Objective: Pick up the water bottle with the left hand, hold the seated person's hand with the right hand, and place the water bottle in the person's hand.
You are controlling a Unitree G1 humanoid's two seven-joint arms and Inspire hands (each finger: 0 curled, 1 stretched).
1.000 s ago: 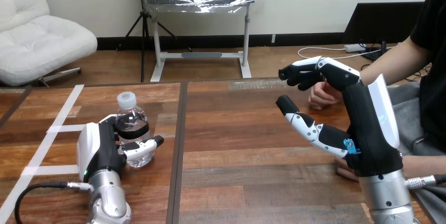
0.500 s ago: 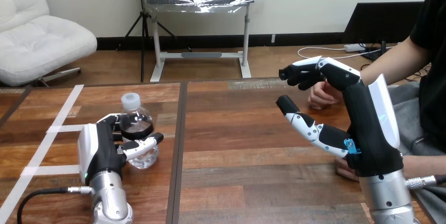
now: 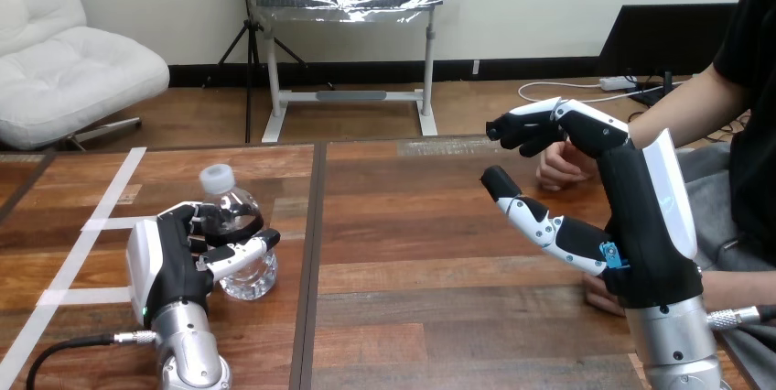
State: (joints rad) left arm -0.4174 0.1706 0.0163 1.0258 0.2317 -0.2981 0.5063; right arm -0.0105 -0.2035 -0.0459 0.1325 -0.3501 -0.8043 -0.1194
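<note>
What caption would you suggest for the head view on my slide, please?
Left hand grips the tilted water bottle; right hand stands upright and open near the person's hand.

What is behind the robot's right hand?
The person's hand peeks out behind the right hand, by the table's far edge. Its wrist is hidden, so whether they touch cannot be told.

Clear water bottle (image 3: 233, 234) w/ white cap, brown table (image 3: 412, 253).

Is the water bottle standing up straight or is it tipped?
Tipped: the water bottle leans, cap left of its base, with the left hand curled round it.
</note>
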